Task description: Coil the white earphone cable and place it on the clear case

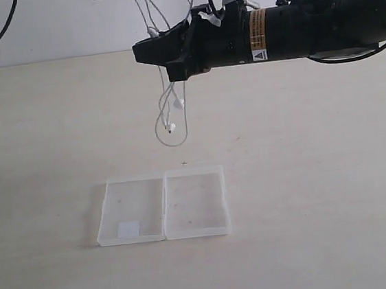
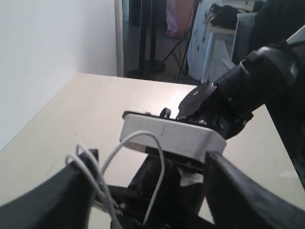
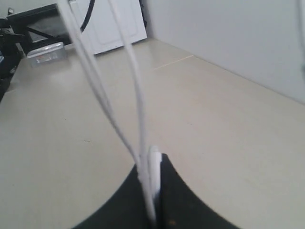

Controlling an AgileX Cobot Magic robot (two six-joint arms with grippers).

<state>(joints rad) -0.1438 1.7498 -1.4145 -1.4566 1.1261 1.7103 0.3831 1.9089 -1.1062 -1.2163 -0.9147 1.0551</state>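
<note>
R gripper (image 1: pixel 149 52): jaws shut tight on the white earphone cable (image 3: pixel 141 138). In the R wrist view two strands run out from the pinch pt and away from the jaws, plus a short white bit sitting right at the fingertips; can't tell if that's the remote or just wire.

L gripper (image 2: pixel 150 164): jaws wide apart, not clamping anything. Cable strands lie draped over one finger (image 2: pixel 57 195), with one loop arching across the gap betw the fingers. Just beyond the gap is the R arm's white camera housing (image 2: pixel 171 136), close in front of the L jaws.

Exterior view: cable runs from the L jaws at top of frame down to the R jaws. Below the R jaws it hangs free in a couple of slack loops with both earbuds (image 1: pixel 171 127) dangling inside them. Loops are in the air, off the table (image 1: pixel 320 172).

Clear case (image 1: pixel 194 203) lies open and flat on the table, under the R jaws and well apart from them, both halves side by side, white patch (image 1: pixel 128 228) in one half. Cable isn't touching the case.
</note>
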